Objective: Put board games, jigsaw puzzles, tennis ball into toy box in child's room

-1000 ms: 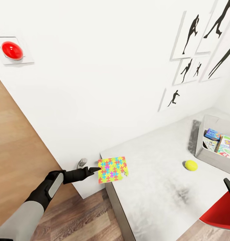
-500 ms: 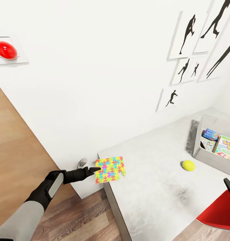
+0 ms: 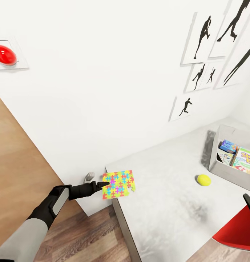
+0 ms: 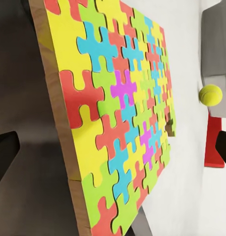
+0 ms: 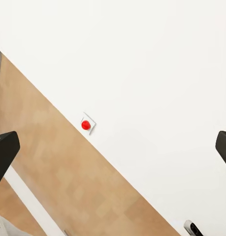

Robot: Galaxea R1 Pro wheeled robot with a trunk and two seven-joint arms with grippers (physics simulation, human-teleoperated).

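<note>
At the near corner of the table (image 3: 168,203), the left gripper (image 3: 103,185) sat level with the edge of a jigsaw puzzle (image 3: 119,184), its dark fingertips meeting the slab's side. In the left wrist view the puzzle (image 4: 122,118) lay directly ahead between the two spread fingers (image 4: 4,157), one tip at each margin of the picture, so the jaws looked wide apart and not yet closed on anything. The puzzle lay flat on the light grey top, partly overhanging the corner nearest the gripper. Farther along the table from the gripper rested the tennis ball (image 3: 204,179), and beyond it, well apart, stood the toy box (image 3: 226,171) with board games (image 3: 245,158) already standing inside. The right gripper (image 5: 113,147) pointed away toward a white wall with a red button (image 5: 85,125); its fingertips sat at the picture's two margins, so it too appeared spread and empty. The step in hand seemed to be the grasp of this puzzle. The next move would likely call for closing the jaws across the thin overhanging edge, lifting without tilting the slab loose, then carrying it past the ball to the box. Being thin and flat, it could slip if pinched too shallowly.
</note>
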